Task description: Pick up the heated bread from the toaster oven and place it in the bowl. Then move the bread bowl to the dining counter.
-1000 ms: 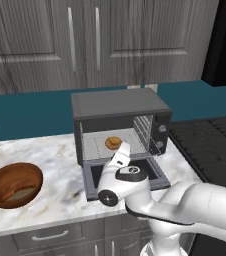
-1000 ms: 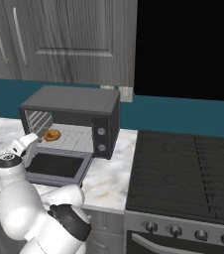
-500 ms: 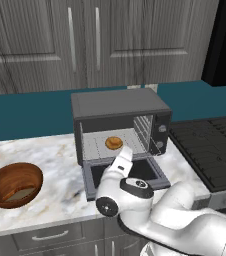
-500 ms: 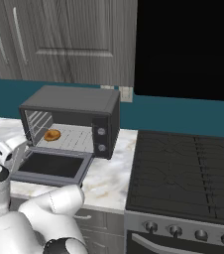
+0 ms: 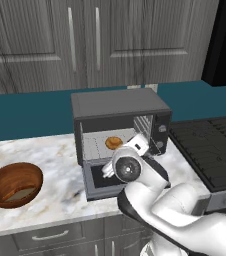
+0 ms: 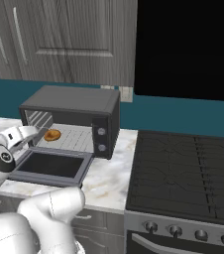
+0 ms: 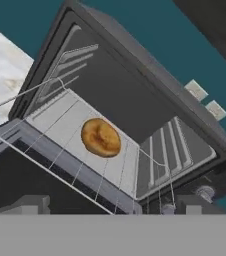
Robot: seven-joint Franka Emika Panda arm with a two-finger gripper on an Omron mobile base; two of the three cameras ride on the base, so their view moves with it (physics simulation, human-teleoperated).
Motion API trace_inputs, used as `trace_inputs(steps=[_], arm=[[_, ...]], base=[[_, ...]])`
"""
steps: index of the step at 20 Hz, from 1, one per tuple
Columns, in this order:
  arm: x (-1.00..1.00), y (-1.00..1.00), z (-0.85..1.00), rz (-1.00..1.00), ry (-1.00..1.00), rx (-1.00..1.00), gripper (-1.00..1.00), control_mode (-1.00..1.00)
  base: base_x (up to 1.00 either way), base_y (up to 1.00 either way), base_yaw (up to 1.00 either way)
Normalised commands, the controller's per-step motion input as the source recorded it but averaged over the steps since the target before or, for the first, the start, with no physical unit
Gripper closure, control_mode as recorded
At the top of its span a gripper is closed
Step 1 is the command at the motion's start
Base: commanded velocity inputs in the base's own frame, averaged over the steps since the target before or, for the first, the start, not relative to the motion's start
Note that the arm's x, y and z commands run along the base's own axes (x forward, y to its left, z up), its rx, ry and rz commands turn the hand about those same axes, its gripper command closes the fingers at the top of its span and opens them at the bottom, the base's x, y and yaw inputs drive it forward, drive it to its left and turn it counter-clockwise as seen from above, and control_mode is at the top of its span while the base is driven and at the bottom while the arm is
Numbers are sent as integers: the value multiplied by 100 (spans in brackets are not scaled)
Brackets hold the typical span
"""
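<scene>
We find the small round golden-brown bun point(image 7: 101, 137) on the wire rack inside the dark grey toaster oven point(image 5: 116, 106), door down. The claw point(image 7: 105, 207) hovers outside, parted, holding nothing. The reddish-brown wooden bowl point(image 5: 13, 184) sits on the marble tabletop point(image 5: 60, 175), well apart.

Left and right base views look forward and down from behind the arm, sharing the toaster oven point(image 5: 119, 131) point(image 6: 74, 119) on the worktop point(image 5: 55, 170) point(image 6: 109, 173). Hand view, rolled, looks closely into the oven's open cavity point(image 7: 110, 125).

Golden bun point(image 7: 101, 137) on open oven point(image 5: 116, 107) rack.
</scene>
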Motion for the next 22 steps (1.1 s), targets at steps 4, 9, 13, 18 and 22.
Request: trace_inputs(steps=[4,9,13,18,22], arm=[[0,0,0,-12,11,43,-100,-100],[0,10,0,-12,21,38,-100,-100],[4,0,7,-2,35,22,-100,-100],[2,0,1,0,7,0,-100,-100],[0,0,0,0,0,0,-100,-100]], base=[[0,0,0],[0,0,0],[0,0,0],[0,0,0],[0,0,0]])
